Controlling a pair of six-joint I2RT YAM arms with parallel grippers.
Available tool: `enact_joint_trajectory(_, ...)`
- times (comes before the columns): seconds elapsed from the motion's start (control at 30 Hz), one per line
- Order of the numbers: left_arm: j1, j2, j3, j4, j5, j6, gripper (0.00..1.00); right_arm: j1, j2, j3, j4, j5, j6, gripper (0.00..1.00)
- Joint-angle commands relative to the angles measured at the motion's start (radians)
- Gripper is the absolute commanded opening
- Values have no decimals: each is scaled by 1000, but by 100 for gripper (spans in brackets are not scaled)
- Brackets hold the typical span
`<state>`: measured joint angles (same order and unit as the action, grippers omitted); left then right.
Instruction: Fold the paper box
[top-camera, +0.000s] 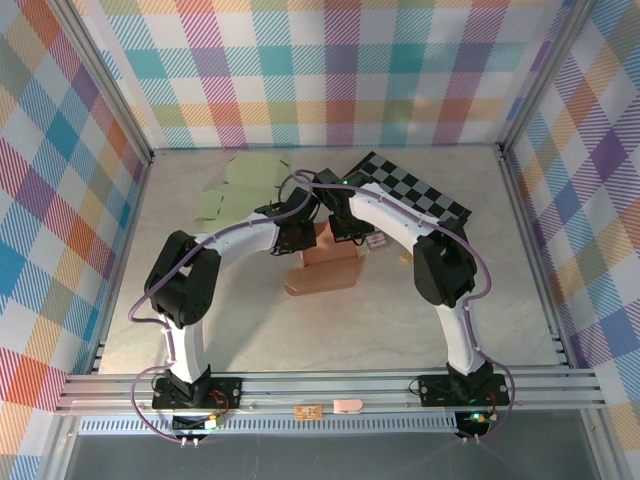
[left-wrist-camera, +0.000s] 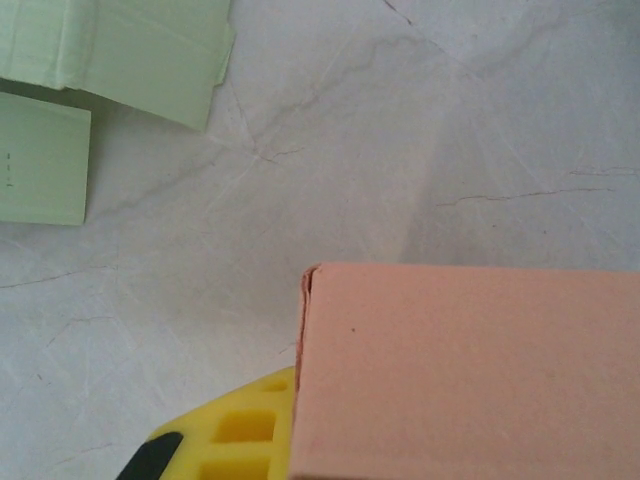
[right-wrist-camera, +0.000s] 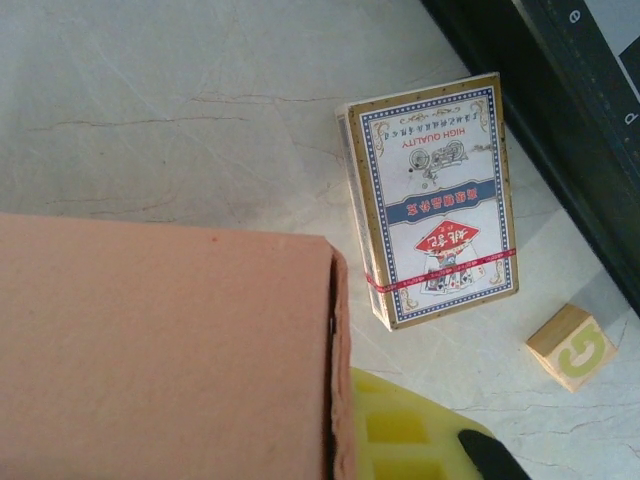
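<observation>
Box: pink box (top-camera: 325, 268) lies mid-counter (top-camera: 250, 320), between the two hands and slightly nearer the bases; its long axis runs left to right

Left hand: left hand (top-camera: 292, 232) sits at the box's far-left end; in its wrist view the left finger (left-wrist-camera: 232, 432) lies just beside the box's left edge, and the panel hides the rest, so I cannot tell how wide it is or whether it grips

Right hand: right hand (top-camera: 347, 228) sits at the far-right end; the right finger (right-wrist-camera: 410, 432) shows just past the box's right edge, and here too the opening and hold cannot be told

Nearer arm: neither, since each is at its own end of the same long panel

Room left: green sheets (left-wrist-camera: 130, 60) lie far-left, well apart, with bare counter between

Room right: tighter, with a card pack (right-wrist-camera: 435, 200) near the box's right edge, a block (right-wrist-camera: 570, 347) beyond it and the checkerboard (top-camera: 415, 195) behind

Judgement: a fold along the long axis probably needs both ends moved together, and swinging rightward risks nudging the card pack
</observation>
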<state>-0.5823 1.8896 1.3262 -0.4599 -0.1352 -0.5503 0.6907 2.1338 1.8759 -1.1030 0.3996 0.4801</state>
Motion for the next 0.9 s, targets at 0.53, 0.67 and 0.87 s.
enact_joint_trajectory(0.53,18,-235,110,-192,91,-199,65,-37,2,45,-50,-73,80,0)
enact_joint_trajectory(0.67,44,-291,136,-262,76,-215,62,-64,-12,42,-67,-150,172,0)
enact_joint_trajectory(0.87,80,-371,173,-364,55,-210,60,-88,-61,-30,-92,-312,503,0)
